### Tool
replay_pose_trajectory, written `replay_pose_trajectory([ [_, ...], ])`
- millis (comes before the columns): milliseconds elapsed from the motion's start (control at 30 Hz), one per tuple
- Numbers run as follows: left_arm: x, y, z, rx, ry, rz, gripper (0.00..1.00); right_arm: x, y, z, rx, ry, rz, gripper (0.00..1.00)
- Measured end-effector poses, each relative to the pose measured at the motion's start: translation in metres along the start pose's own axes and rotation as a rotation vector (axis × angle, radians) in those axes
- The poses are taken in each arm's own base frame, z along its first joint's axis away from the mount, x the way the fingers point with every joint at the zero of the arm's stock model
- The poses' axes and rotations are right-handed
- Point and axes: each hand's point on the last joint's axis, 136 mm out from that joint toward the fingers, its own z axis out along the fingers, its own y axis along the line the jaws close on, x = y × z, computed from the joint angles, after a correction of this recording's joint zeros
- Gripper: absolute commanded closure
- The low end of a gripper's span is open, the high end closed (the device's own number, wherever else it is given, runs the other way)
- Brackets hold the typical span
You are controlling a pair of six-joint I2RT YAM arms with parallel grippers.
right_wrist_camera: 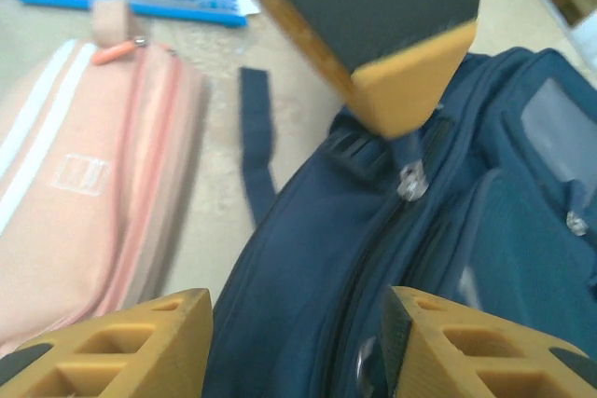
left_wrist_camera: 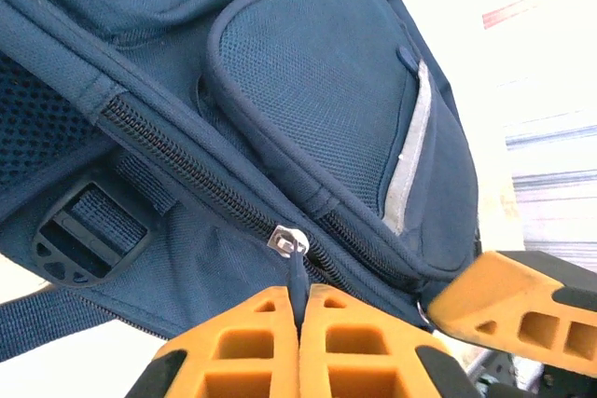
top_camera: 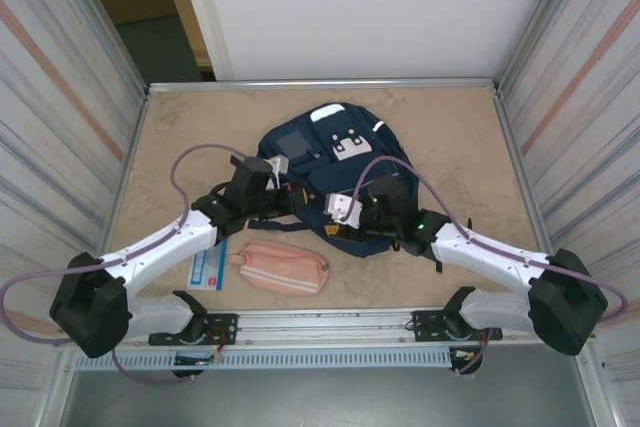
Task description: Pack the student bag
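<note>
The student bag (top_camera: 330, 152), navy blue with a grey front patch, lies flat at the middle of the table. My left gripper (left_wrist_camera: 300, 297) is shut on the dark pull tab of the zipper slider (left_wrist_camera: 287, 241) along the bag's near edge. In the top view the left gripper (top_camera: 298, 199) sits at that edge. My right gripper (right_wrist_camera: 298, 328) is open, its orange fingers (right_wrist_camera: 149, 342) straddling the bag's fabric (right_wrist_camera: 308, 258) just beside the zipper. It holds nothing. In the top view the right gripper (top_camera: 328, 222) is close to the left one.
A pink pencil pouch (top_camera: 285, 265) lies in front of the bag near the front edge. A blue-and-white booklet (top_camera: 210, 269) lies to its left. A loose dark strap (right_wrist_camera: 254, 132) rests on the table between pouch and bag. Striped panels stand to the left and right of the table.
</note>
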Motion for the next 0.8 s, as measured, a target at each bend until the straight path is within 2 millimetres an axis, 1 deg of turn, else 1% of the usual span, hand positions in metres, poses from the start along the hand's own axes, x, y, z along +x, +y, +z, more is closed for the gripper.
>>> replay_pose_trajectory([
  [100, 0.006, -0.007, 0.006, 0.040, 0.034, -0.025, 1.00, 0.003, -0.002, 0.026, 0.061, 0.060, -0.033, 0.54],
  [133, 0.007, -0.009, 0.007, 0.050, 0.042, -0.029, 1.00, 0.008, -0.003, 0.035, 0.082, 0.088, -0.044, 0.58],
  [200, 0.009, -0.007, 0.008, 0.041, 0.048, -0.038, 1.00, 0.015, -0.006, 0.045, 0.115, 0.127, -0.061, 0.70],
  [233, 0.009, -0.005, 0.009, 0.033, 0.048, -0.046, 1.00, 0.016, -0.008, 0.048, 0.137, 0.137, -0.071, 0.73],
  [267, 0.008, -0.003, 0.008, 0.028, 0.045, -0.050, 1.00, 0.015, -0.012, 0.049, 0.165, 0.141, -0.074, 0.73],
  [433, 0.000, -0.003, 0.003, 0.027, 0.011, -0.047, 1.00, 0.008, -0.023, 0.048, 0.223, 0.119, -0.084, 0.73],
  [500, -0.003, -0.003, 0.000, 0.028, 0.004, -0.050, 1.00, 0.005, -0.024, 0.044, 0.231, 0.102, -0.085, 0.66],
  [533, -0.003, -0.003, -0.001, 0.030, 0.004, -0.051, 1.00, 0.005, -0.023, 0.041, 0.226, 0.095, -0.085, 0.64],
  [667, 0.000, 0.000, -0.002, 0.022, 0.015, -0.054, 1.00, 0.007, -0.020, 0.028, 0.153, 0.081, -0.067, 0.59],
  [733, 0.000, 0.000, -0.002, 0.026, 0.019, -0.055, 1.00, 0.004, -0.017, 0.018, 0.122, 0.066, -0.058, 0.54],
  [800, 0.001, -0.001, -0.003, 0.032, 0.025, -0.056, 1.00, -0.002, -0.015, 0.010, 0.113, 0.036, -0.060, 0.52],
])
